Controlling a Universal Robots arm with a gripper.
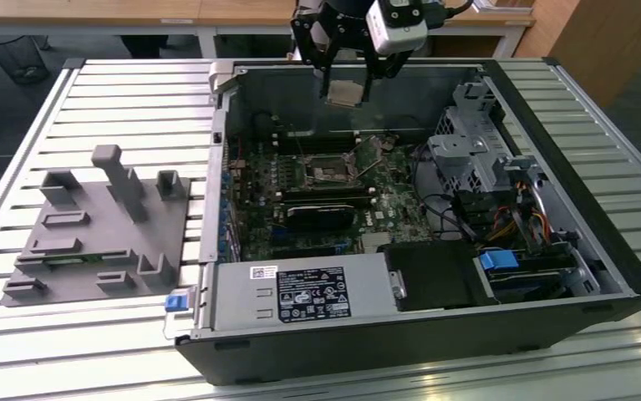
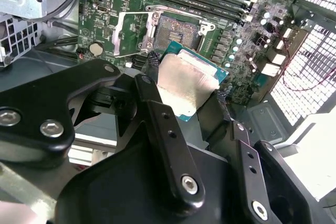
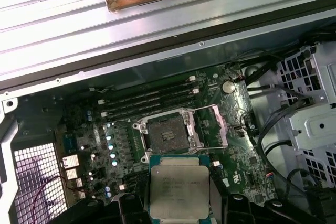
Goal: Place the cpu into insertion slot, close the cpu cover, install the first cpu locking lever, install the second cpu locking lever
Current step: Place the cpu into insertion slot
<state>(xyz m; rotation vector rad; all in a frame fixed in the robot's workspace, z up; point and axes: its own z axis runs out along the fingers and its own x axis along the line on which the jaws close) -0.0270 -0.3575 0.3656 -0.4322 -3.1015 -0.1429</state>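
The worktop (image 1: 130,100) is made of pale metal slats. An open black computer case (image 1: 387,355) lies on it, directly below the jaws. A grey holder block (image 1: 97,238) sits on the slats well apart from the jaws, toward the exterior view's left.

Open black metal computer case (image 1: 409,347) lies on the slatted silver table (image 1: 119,92). Grey plastic fixture block (image 1: 97,234) sits beside the case, at the exterior view's left. Small square insertion slot (image 1: 328,174) lies inside the case; thin silvery cpu cover (image 3: 214,127) stands swung open beside it. Flat silvery square cpu (image 1: 345,94), clamped in the black gripper (image 1: 347,83), hangs above the case interior, clear of the slot.
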